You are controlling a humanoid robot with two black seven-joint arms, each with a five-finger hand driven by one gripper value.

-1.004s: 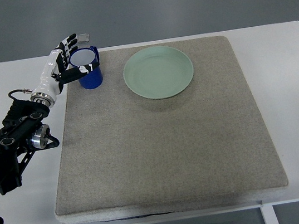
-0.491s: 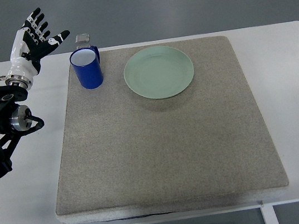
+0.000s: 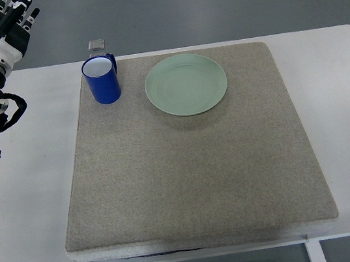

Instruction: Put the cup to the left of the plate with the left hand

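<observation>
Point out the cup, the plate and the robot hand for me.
cup (image 3: 104, 89), top view, blue outer wall
plate (image 3: 186, 84), top view, centre of dish
left robot hand (image 3: 6, 24), top view, back of palm

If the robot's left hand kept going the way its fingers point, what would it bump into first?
Probably nothing. The left hand sits at the picture's top-left corner, pointing up and away from the table, out of the picture. The cup and plate lie behind that line.

white table, grey mat on it
</observation>
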